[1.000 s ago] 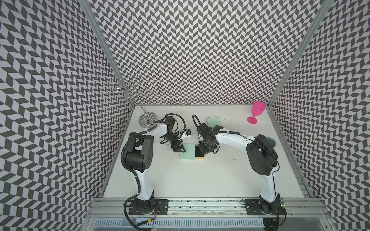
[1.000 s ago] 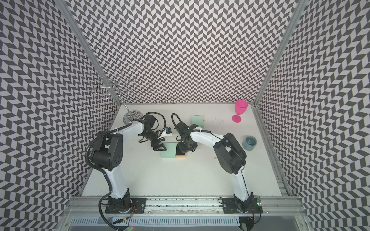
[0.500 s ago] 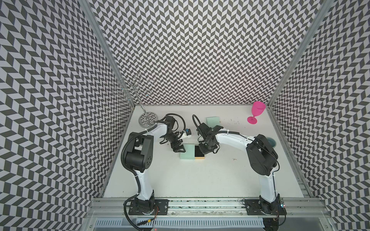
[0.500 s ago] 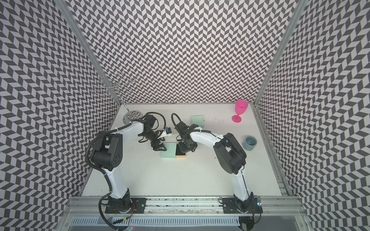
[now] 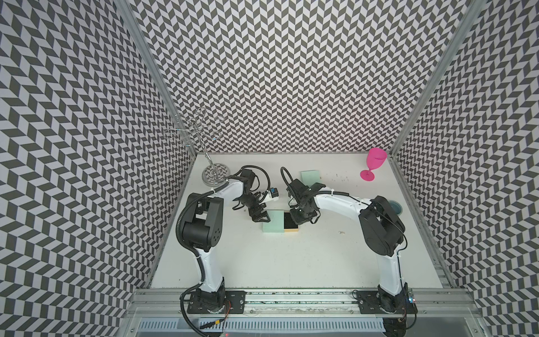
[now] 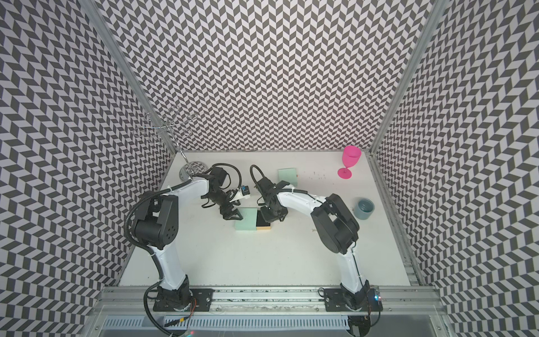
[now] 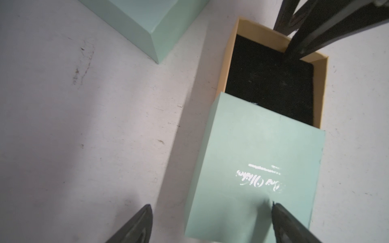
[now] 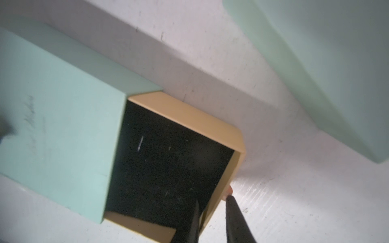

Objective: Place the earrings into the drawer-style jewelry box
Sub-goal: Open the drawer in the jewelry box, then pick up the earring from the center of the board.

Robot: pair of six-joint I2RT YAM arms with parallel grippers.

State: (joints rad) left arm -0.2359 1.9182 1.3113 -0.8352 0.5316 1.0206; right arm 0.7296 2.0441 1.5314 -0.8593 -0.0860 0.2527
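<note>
Earrings (image 5: 341, 232) lie on the worktop (image 5: 291, 262), lower right of your right tool (image 5: 299, 221), close together. That tool straddles the drawer's (image 8: 189, 113) end wall, grip unclear; your left tool (image 5: 261, 218) gapes over the sleeve (image 7: 252, 151).

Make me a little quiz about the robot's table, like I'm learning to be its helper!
1. True or false: the drawer of the mint-green box is pushed fully shut.
2. What colour is the goblet at the back? A blue, B pink, C yellow.
3. Fill in: the drawer's lining is ____.
Key: 1 false; 2 B; 3 black.
</note>
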